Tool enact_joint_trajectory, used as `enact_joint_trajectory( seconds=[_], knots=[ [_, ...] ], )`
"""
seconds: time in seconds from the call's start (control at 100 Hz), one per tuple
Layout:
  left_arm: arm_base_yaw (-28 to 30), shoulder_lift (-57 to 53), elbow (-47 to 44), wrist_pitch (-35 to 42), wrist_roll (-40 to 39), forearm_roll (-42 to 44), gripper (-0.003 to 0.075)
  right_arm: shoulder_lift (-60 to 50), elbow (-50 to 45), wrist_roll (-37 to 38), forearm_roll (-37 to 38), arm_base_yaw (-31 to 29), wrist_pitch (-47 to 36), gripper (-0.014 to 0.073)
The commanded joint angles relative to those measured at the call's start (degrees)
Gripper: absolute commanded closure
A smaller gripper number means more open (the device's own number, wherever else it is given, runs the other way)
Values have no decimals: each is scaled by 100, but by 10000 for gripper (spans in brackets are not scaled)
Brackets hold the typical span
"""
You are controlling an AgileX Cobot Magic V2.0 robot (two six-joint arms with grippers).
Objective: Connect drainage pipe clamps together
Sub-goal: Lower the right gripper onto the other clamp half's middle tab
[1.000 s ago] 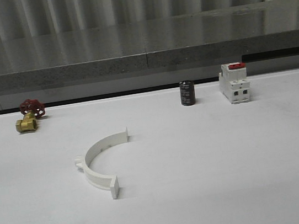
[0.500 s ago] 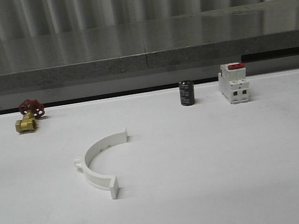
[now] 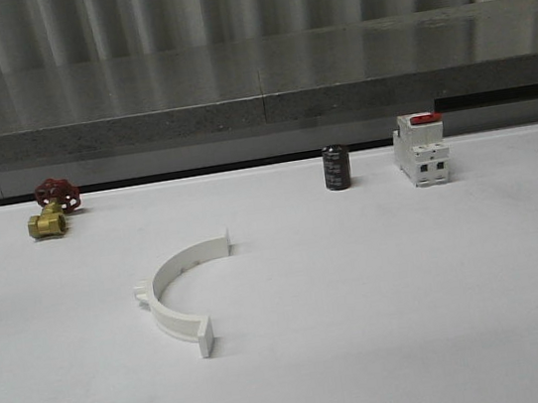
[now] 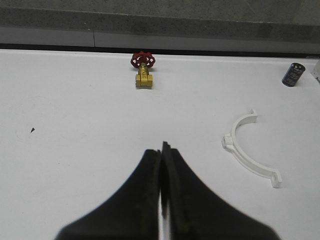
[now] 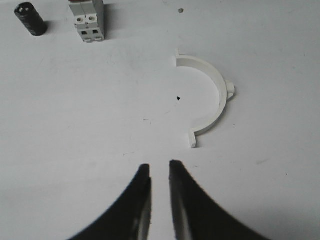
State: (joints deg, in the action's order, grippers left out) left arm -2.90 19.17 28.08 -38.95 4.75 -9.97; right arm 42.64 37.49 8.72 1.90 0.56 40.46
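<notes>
One white half-ring drainage pipe clamp (image 3: 169,321) lies flat on the white table, left of centre, its open side facing right. The left wrist view shows it (image 4: 243,159) ahead and off to one side of my left gripper (image 4: 162,147), whose jaws are pressed together with nothing in them. A second white half-ring clamp (image 5: 218,85) lies on the table in the right wrist view, a short way ahead of my right gripper (image 5: 158,166). Its jaws stand a narrow gap apart and hold nothing.
A brass valve with a red handwheel (image 3: 50,212) sits at the back left. A black cylinder (image 3: 336,167) and a white switch block with a red top (image 3: 420,148) stand at the back, right of centre. A grey ledge (image 3: 256,108) runs behind the table.
</notes>
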Motion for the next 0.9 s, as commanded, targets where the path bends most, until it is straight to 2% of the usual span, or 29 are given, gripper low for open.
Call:
enact_joint_trajectory(
  seconds=[0.0, 0.06, 0.11, 0.25, 0.49, 0.74, 0.89],
  knots=[
    [33, 47, 152, 403, 8, -104, 741, 19, 209, -45, -1, -1, -198, 263],
    [33, 47, 152, 403, 8, -104, 741, 19, 209, -45, -1, -1, -171, 147],
    [33, 47, 152, 403, 8, -104, 741, 35, 224, -45, -6, -1, -166, 113],
    [33, 47, 152, 403, 8, -104, 741, 522, 600, -45, -36, -1, 9, 116],
    [33, 47, 152, 403, 8, -104, 741, 1979, 1701, -45, -36, -105, 159, 116],
    [33, 47, 152, 403, 8, -104, 741, 3234, 2401, -477, -62, -822, 165, 116],
    [33, 47, 152, 403, 8, -104, 741, 3940, 2524, -1063, -395, -1255, -23, 116]
  ],
)
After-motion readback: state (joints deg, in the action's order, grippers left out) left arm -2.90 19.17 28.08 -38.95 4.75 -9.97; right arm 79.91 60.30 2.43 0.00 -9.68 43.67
